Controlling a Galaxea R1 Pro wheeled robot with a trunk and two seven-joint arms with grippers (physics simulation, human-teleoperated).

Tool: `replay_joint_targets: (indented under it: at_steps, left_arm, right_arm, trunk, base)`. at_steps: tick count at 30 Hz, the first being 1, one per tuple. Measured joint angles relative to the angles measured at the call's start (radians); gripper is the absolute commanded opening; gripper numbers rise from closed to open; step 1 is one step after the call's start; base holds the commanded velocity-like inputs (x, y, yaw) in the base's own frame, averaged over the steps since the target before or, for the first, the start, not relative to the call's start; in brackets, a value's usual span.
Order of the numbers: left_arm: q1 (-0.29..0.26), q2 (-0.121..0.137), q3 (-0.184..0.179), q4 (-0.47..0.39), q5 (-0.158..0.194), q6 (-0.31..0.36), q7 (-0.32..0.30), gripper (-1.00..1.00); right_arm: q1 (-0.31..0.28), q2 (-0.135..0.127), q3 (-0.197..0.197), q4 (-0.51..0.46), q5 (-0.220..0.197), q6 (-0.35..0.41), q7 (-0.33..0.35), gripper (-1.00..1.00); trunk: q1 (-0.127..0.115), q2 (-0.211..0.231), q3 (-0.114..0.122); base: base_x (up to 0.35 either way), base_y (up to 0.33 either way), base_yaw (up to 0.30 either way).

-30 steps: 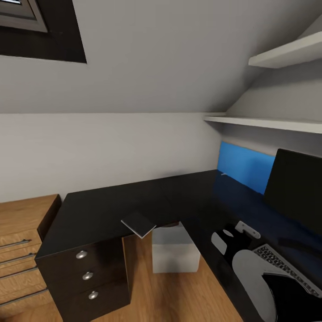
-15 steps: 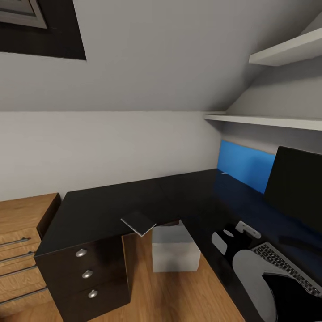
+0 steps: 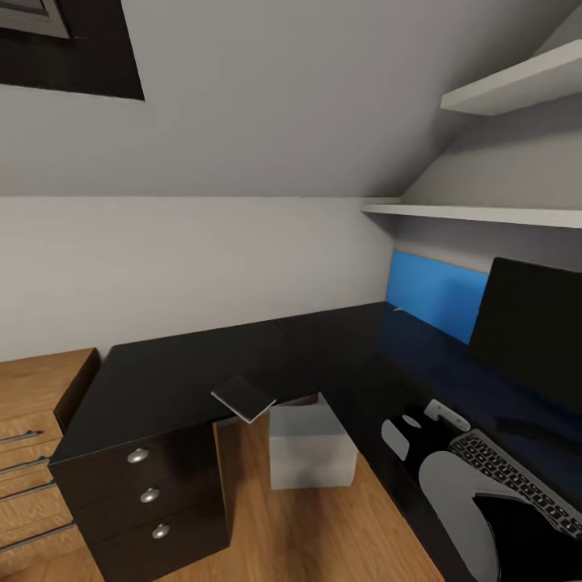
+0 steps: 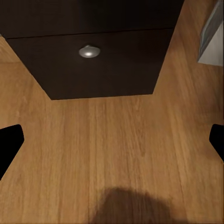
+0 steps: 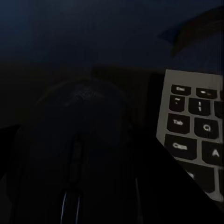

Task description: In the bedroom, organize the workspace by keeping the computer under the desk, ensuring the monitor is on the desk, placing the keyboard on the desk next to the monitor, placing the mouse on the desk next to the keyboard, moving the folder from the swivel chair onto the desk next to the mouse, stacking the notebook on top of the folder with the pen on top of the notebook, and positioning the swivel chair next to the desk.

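Observation:
The black L-shaped desk [image 3: 186,376] fills the middle of the head view. A small dark-grey notebook [image 3: 242,398] overhangs its front edge. Under the desk stands the light-grey computer [image 3: 311,449]. The monitor [image 3: 533,323] is on the right wing, with the keyboard [image 3: 517,485] in front of it. A thin white pen [image 3: 398,308] lies by the blue back panel [image 3: 432,295]. My right gripper [image 3: 416,436] is low over the desk beside the keyboard [image 5: 196,135], just above the black mouse [image 5: 79,154]. My left gripper [image 4: 112,142] hangs open over the wood floor.
The desk's drawer block [image 3: 141,493] has round silver knobs, and its bottom drawer [image 4: 88,51] faces my left wrist camera. A light-wood drawer chest [image 3: 32,412] stands at the left. Two white shelves [image 3: 477,214] hang on the sloped wall above the monitor.
The whole head view has slid a little left and up, so the camera has turned. My right arm holds the same place in the picture.

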Motion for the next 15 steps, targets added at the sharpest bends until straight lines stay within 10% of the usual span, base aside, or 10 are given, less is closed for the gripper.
replay_joint_targets:
  at_steps: [15]
  left_arm:
    - [0.000, 0.000, -0.001, 0.019, -0.004, 0.000, -0.002, 1.00]
  right_arm:
    - [-0.001, -0.004, -0.001, 0.000, 0.001, 0.000, -0.006, -1.00]
  trunk:
    - [0.000, 0.000, 0.000]
  base:
    - [0.056, 0.000, -0.005]
